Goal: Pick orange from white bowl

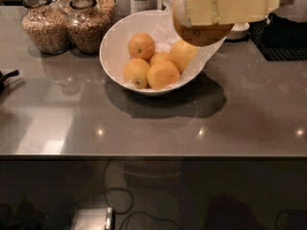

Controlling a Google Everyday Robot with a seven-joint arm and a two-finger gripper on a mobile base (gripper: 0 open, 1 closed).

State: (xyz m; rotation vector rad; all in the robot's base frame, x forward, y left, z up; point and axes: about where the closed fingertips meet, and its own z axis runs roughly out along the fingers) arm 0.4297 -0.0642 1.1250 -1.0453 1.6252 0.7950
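Orange (pixel 204 33) in end effector (pixel 199 11) above bowl (pixel 109 44)

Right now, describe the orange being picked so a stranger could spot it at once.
On the grey counter, find the wide white bowl beside the grain jars. Above its right rim, the cream end effector grips the orange. It is bigger and darker than the five yellower oranges lying in the bowl, and the only one held up.

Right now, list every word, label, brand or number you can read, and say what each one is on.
None: no readable text anywhere in this view.
The glass jars show no labels, and the white bowl is plain.
The end effector, gripping the orange above the bowl's right rim, shows no markings.
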